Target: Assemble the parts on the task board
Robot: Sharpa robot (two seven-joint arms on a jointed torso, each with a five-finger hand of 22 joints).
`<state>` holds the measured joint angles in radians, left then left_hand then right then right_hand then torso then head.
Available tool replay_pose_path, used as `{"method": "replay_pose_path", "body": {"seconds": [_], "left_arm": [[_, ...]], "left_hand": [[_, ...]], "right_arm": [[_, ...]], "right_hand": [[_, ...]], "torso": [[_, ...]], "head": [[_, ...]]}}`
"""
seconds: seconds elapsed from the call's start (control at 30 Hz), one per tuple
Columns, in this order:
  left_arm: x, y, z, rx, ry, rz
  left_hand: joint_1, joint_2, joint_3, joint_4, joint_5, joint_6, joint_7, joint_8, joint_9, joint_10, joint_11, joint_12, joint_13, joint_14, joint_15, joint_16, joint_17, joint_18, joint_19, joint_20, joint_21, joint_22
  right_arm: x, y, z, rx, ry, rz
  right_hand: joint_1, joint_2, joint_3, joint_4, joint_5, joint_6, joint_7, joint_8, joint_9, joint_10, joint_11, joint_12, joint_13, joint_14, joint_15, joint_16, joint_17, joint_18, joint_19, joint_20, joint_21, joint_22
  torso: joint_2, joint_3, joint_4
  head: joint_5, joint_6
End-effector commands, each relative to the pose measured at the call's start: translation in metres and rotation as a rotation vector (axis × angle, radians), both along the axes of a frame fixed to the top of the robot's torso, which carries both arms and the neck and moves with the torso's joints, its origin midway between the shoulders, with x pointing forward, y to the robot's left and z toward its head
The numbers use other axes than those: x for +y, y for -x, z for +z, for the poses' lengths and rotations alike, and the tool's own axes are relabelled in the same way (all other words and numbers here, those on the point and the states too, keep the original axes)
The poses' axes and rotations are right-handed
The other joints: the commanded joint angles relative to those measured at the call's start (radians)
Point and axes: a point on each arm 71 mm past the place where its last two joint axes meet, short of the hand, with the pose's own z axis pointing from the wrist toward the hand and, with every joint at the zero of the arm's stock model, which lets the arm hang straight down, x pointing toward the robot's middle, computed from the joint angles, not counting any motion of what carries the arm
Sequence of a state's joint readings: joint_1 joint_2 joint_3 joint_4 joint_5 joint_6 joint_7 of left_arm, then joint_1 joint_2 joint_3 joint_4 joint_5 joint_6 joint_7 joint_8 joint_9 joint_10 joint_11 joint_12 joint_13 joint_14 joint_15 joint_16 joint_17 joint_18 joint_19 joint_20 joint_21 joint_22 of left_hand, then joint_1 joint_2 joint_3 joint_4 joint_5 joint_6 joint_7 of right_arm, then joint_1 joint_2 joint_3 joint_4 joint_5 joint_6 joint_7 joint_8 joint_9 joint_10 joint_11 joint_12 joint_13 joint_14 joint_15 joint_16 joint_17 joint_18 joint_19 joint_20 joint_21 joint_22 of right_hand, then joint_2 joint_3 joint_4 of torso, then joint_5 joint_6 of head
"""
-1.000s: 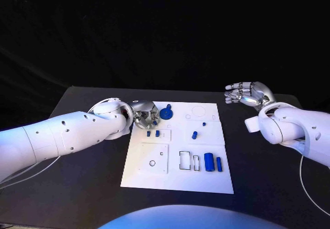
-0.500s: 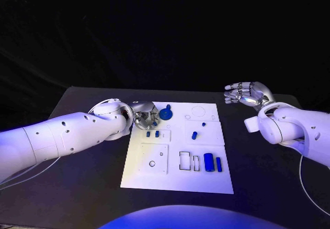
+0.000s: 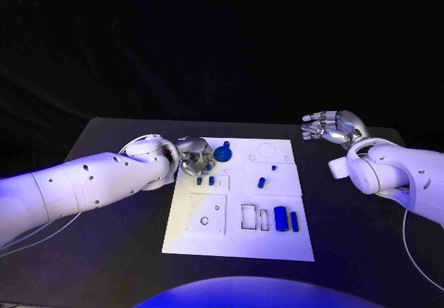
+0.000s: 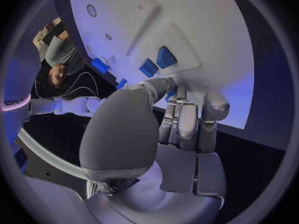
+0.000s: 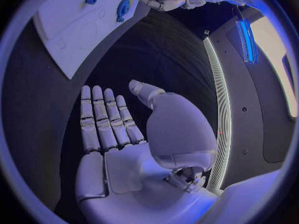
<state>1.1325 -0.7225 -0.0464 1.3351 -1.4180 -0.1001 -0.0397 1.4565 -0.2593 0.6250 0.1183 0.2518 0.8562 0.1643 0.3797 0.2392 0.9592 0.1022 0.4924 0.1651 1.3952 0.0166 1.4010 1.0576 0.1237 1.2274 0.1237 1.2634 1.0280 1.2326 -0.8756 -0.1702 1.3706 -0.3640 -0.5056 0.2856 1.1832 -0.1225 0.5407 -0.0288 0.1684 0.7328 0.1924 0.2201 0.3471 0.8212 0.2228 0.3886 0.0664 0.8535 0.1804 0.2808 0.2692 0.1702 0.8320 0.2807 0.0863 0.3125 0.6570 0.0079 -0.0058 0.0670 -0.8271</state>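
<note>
Left hand (image 3: 192,157) sits at the board's (image 3: 236,240) far left corner, fingers curled, grip unclear; round blue part (image 3: 223,154) just beside it. Right hand (image 3: 331,126) open, well off.

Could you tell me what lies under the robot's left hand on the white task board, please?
The silver left hand rests at the white task board's far left corner, beside a round blue disc part. Whatever lies beneath its palm and curled fingers is covered.

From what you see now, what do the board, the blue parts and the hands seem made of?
Board: likely matte white plastic, even and without glare. Blue parts: probably moulded plastic, solid colour. Left hand and right hand: metal or metallic-coated, silvery with bright highlights.
</note>
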Motion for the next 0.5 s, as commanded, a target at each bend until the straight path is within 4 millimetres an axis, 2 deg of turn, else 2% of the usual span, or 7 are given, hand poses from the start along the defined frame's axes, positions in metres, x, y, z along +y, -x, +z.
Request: {"method": "replay_pose_path", "body": {"seconds": [0.03,0.5], "left_arm": [[-0.0013,0.0005,-0.0009,0.015,0.000,0.000],[0.0003,0.0000,-0.0004,0.008,0.005,0.008]], "left_hand": [[-0.011,0.000,0.004,0.003,-0.005,-0.005,0.001,-0.008,-0.002,-0.010,-0.001,-0.006,-0.001,-0.001,0.008,0.000,-0.002,-0.003,-0.004,0.003,-0.003,-0.002],[-0.017,-0.004,0.001,0.003,-0.005,0.002,0.003,-0.015,-0.004,-0.044,0.008,-0.016,-0.004,-0.005,0.016,0.001,-0.009,-0.002,-0.006,0.009,-0.005,-0.004]], "right_arm": [[0.0017,0.0004,0.0003,-0.005,-0.001,0.019],[0.0013,0.0004,0.0002,-0.005,-0.001,0.018]], "right_hand": [[-0.001,0.009,-0.004,-0.001,0.004,-0.006,0.091,-0.005,-0.001,-0.007,-0.002,0.003,0.000,-0.006,-0.002,0.003,-0.001,0.007,0.007,0.001,-0.003,-0.001],[-0.001,0.009,-0.005,-0.001,0.003,-0.007,0.091,-0.005,-0.001,-0.008,-0.002,0.004,-0.001,-0.008,-0.001,0.005,-0.002,0.007,0.008,0.001,-0.004,-0.003]], "torso": [[0.000,0.0001,0.0002],[0.000,-0.0008,0.0001]], "head": [[0.000,0.000],[0.000,0.001]]}}
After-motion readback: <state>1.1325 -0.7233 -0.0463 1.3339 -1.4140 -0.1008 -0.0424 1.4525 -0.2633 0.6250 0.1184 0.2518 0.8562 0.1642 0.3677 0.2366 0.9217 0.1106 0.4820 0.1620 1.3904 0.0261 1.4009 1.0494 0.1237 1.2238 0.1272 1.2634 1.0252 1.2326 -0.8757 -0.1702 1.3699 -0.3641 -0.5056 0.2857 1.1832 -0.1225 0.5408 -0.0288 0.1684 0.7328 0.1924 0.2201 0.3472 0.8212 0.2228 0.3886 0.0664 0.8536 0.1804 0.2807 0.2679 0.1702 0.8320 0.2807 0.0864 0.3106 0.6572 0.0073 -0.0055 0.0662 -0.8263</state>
